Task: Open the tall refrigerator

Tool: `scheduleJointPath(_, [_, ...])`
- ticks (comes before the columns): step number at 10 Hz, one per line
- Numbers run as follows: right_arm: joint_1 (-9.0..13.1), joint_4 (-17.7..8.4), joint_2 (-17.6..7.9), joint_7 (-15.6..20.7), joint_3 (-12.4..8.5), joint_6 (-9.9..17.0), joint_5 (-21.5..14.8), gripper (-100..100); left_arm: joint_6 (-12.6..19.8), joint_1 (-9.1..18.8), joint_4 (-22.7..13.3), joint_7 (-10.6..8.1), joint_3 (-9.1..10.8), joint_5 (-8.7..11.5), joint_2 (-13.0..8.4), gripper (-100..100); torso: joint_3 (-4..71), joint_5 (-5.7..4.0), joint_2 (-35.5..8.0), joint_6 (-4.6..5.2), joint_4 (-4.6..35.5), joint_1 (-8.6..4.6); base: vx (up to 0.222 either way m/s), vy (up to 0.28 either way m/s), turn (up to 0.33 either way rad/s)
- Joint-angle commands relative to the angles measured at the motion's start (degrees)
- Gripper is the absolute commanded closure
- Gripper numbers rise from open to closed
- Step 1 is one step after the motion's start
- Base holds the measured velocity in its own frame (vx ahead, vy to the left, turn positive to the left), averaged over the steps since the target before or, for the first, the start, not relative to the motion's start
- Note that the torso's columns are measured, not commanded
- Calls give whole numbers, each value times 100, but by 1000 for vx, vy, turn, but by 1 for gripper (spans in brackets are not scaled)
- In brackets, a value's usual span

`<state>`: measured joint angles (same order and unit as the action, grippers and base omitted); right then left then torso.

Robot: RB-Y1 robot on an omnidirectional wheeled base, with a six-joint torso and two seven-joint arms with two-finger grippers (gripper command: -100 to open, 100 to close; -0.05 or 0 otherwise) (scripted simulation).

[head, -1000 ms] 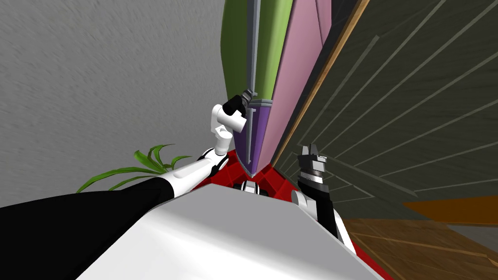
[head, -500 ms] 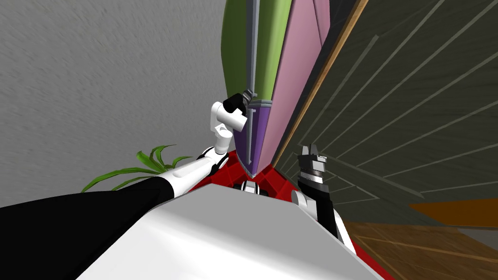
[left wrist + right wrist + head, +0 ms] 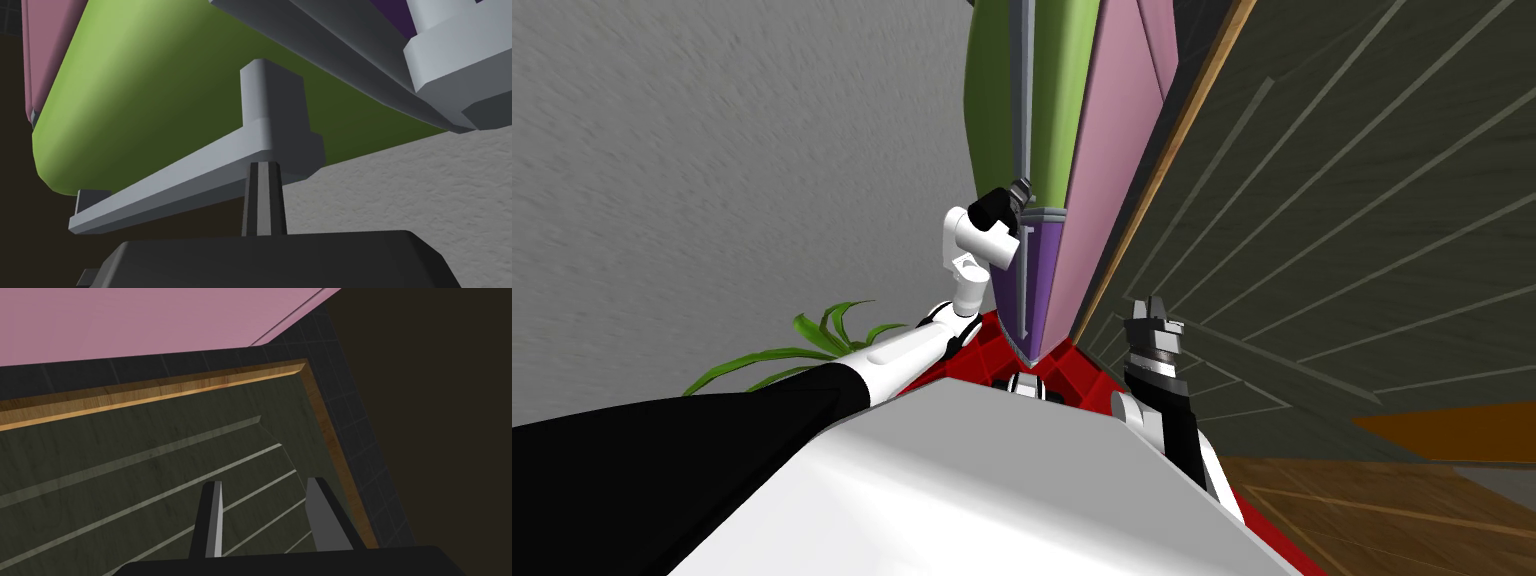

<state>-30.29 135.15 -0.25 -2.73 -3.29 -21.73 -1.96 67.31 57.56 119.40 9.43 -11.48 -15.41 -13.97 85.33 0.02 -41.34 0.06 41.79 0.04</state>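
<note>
**Green door's handle met by closed left fingers**

Grey textured wall (image 3: 712, 150) stood to the left of the tall refrigerator (image 3: 1060, 110), which rose straight ahead of the robot. On its right was a dark panel (image 3: 1332, 230) crossed by pale lines. A wooden strip (image 3: 1167, 170) ran between that panel and the refrigerator's pink side (image 3: 150, 318). The front showed a green upper door (image 3: 140, 90) above a purple lower door (image 3: 1047, 280), each with a grey bar handle running lengthwise.

The left gripper (image 3: 264, 167) sat at the lower end of the green door's handle (image 3: 190, 180), just above the seam between the two doors. In the left wrist view its fingers were pressed together with no gap. Their tips were up against the underside of the bar, right beside the block (image 3: 272, 110) that joined the handle to the door. Whether they pinched any part of it could not be told.

The right gripper (image 3: 264, 483) hung lower, well apart from the refrigerator, and pointed at the dark panel. Its fingers stood apart and held nothing.

A plant (image 3: 812, 340) with long green leaves lay by the wall near the left forearm. Red floor (image 3: 997, 345) showed at the refrigerator's foot.
</note>
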Motion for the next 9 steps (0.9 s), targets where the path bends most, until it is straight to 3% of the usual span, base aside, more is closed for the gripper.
scheduleJointPath(1, [0, 0, 0, 0, 0, 0, 0, 0, 160, 177, -97, 122, 56, 87, -53, -100, -16, -3, -15, 3, 7, -2, -31, -20, 24])
scheduleJointPath(9, [-2, 1, 0, 0, 0, 0, 0, 0, 942, 911, -535, 622, 270, 456, -260, -100, -57, -3, -71, -5, 46, -6, -3, -25, 11])
